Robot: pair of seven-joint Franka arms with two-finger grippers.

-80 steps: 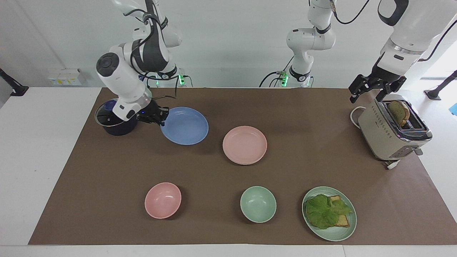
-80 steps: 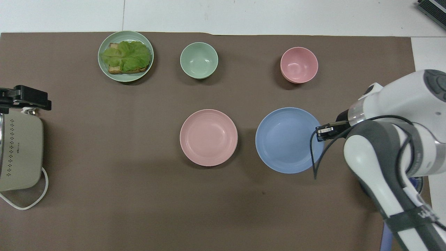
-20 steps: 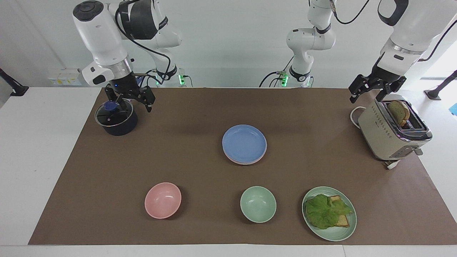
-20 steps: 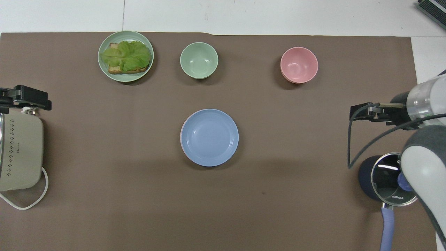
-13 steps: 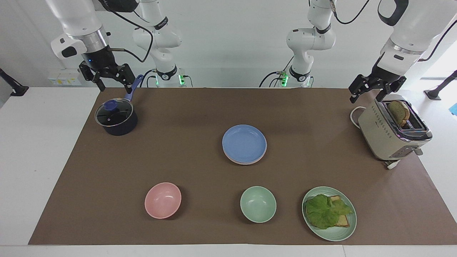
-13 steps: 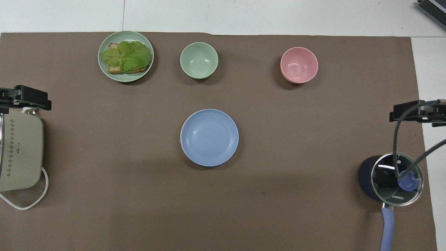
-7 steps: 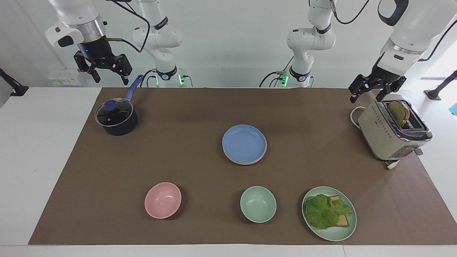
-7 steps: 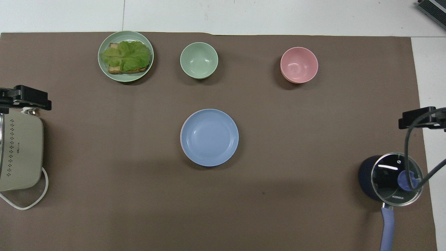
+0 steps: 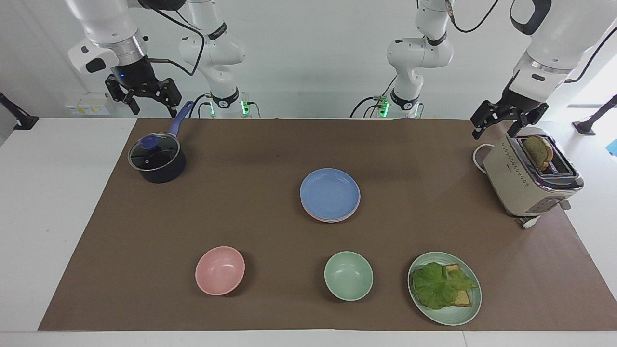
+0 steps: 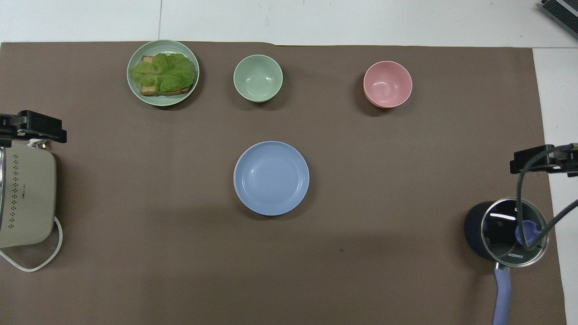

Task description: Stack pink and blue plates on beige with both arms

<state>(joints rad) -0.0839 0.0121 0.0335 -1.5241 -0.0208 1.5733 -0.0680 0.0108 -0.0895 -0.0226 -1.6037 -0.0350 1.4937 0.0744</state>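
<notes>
The blue plate point(image 9: 330, 193) point(image 10: 271, 178) lies on top of the pink plate point(image 9: 331, 220), of which only a thin rim point(image 10: 235, 178) shows, at the middle of the brown mat. Under these two I cannot make out the beige plate. My right gripper point(image 9: 151, 110) point(image 10: 539, 162) hangs open and empty, raised over the table's edge by the pot's handle. My left gripper point(image 9: 495, 131) point(image 10: 34, 126) waits open and empty in the air over the toaster's end.
A dark pot with a glass lid point(image 9: 156, 161) stands at the right arm's end. The beige toaster point(image 9: 530, 176) with bread stands at the left arm's end. Farthest from the robots are a pink bowl point(image 9: 220, 270), a green bowl point(image 9: 348, 275) and a green plate with lettuce and bread point(image 9: 444, 288).
The blue plate, once beside the pink one with my right gripper at its rim, now lies on the pink plate. My right gripper has let go and withdrawn upward past the pot. The left arm has not moved.
</notes>
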